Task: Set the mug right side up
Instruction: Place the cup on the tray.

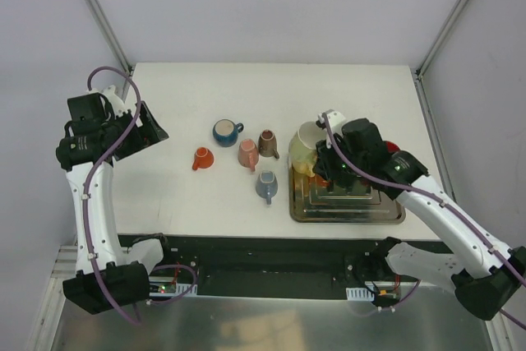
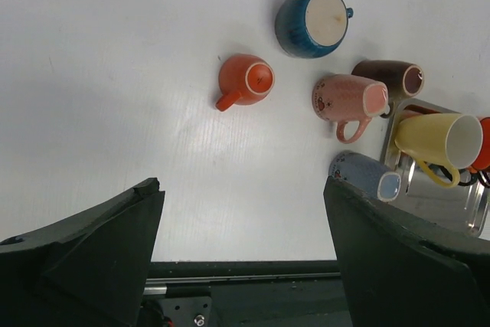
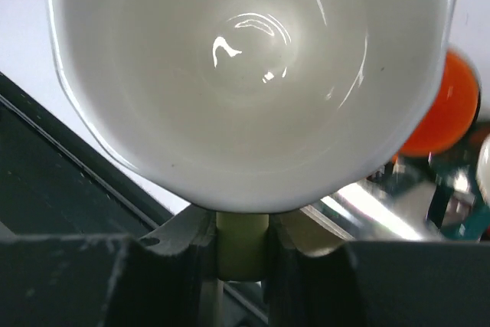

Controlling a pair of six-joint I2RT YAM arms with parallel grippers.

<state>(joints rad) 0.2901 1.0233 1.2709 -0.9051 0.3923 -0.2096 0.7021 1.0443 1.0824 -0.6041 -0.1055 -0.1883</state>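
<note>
While sideways — mug (image 1: pixel 302 150), axis roughly level

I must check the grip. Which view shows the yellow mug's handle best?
Right wrist view: the handle sits pinched in the right gripper, close up. Left wrist view doesn't show it. Top view shows only the mug body.
</note>
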